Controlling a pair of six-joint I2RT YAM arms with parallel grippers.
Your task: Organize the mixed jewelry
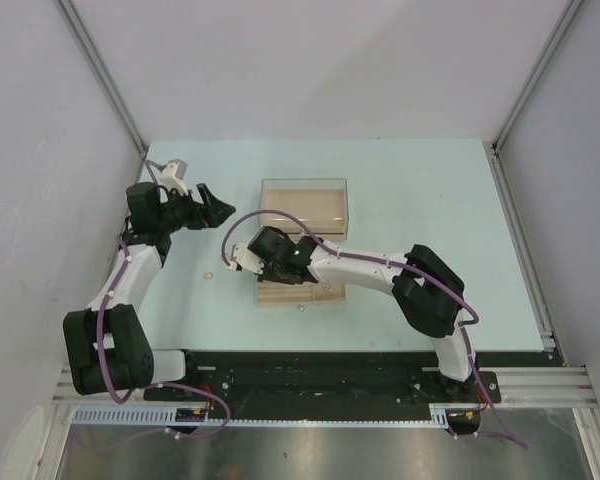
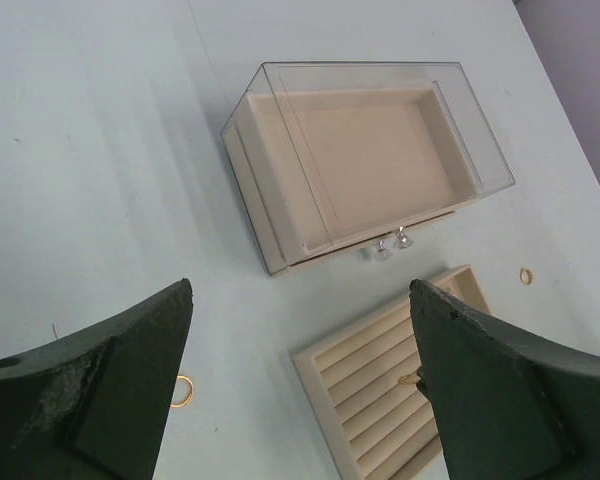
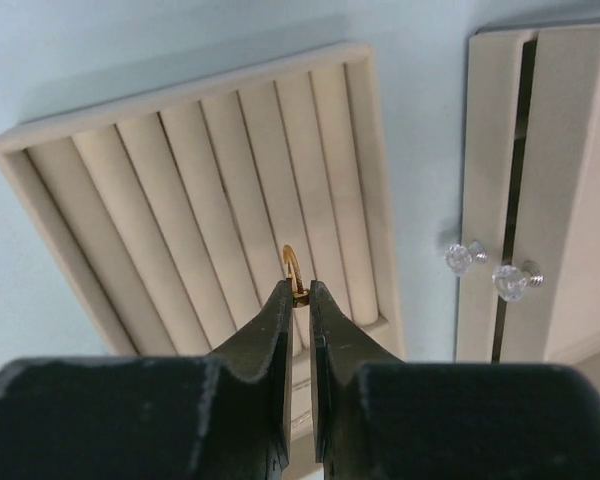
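Gold ring (image 3: 293, 268) pinched upright btwn shut tips of R gripper (image 3: 298, 292), over a mid groove of slotted tray (image 3: 130, 190); contact w/ tray unclear. 2nd ring (image 2: 184, 390) loose on table (image 2: 100, 150) by L gripper (image 2: 300, 300), jaws wide apart, holding nothing. 3rd ring (image 2: 525, 275) on table just beside tray.

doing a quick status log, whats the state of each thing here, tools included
clear box: upright on the table, beige inside looks bare
slotted tray: flat on the table, outside the clear box
gold ring: pinched upright over the slotted tray
right tool: shut on the gold ring
left tool: open, holding nothing
loose ring: flat on the table
second loose ring: flat on the table
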